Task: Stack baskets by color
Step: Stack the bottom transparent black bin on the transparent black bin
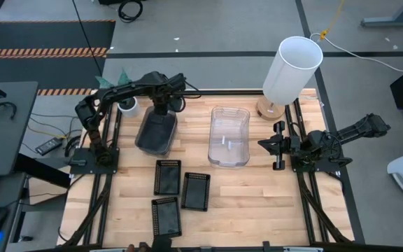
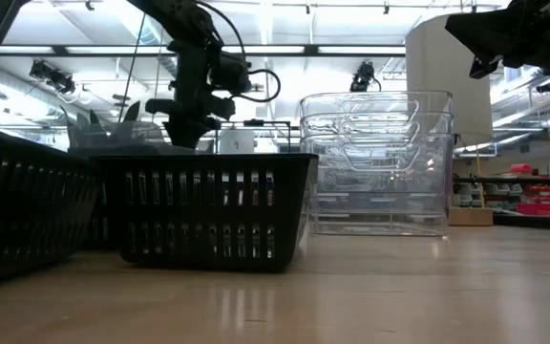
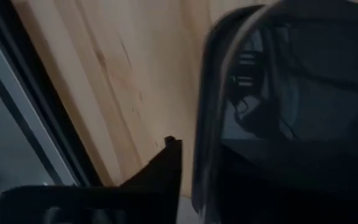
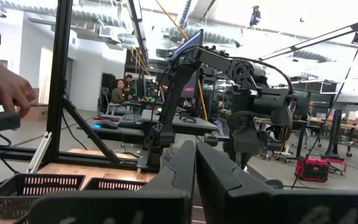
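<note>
A smoky-grey basket (image 1: 156,133) stands on the wooden table at the far left; how many are nested in it I cannot tell. My left gripper (image 1: 161,110) points down over its far short end. One finger (image 3: 166,163) stands outside the rim (image 3: 207,124); the smoky wall hides the other. To its right, three clear baskets (image 1: 229,136) sit nested in one stack (image 2: 375,162). Three black slotted baskets (image 1: 168,176), (image 1: 196,191), (image 1: 166,215) lie singly on the near part of the table. My right gripper (image 1: 275,145) hovers shut at the right edge. My left gripper comes from above, fingers down, astride the far short rim (image 3: 207,124) of the grey basket, which rests on the table. The outer finger (image 3: 166,163) stands a little off the wall. The inner finger is hidden, so I cannot tell whether it touches.
A white cylindrical lamp (image 1: 292,70) stands at the far right behind the clear stack. A small potted plant (image 1: 126,103) is at the far left beside my left arm. A person's hand (image 4: 5,87) shows at the table's near edge. Bare wood lies near right (image 1: 271,203).
</note>
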You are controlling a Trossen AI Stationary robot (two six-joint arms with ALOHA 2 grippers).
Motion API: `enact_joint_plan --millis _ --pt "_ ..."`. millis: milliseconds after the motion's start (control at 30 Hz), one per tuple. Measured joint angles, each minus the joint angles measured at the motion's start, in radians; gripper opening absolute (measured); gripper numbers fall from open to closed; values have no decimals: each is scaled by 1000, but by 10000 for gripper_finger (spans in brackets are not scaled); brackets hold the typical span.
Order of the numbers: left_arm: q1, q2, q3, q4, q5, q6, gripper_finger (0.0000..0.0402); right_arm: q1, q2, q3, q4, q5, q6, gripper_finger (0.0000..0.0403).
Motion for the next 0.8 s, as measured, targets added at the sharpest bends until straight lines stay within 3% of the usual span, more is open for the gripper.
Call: enact_joint_plan --millis 233,367,500,800 --pt "16 23 0 76 -37 11 202 0 0 0 0 0 0 22" --pt "20 44 0 145 -127 11 238 0 0 0 0 0 0 22" --pt "42 59 -1 226 -187 11 237 0 0 0 0 0 0 22" --pt "142 82 -1 380 -284 2 194 0 0 0 0 0 0 22"
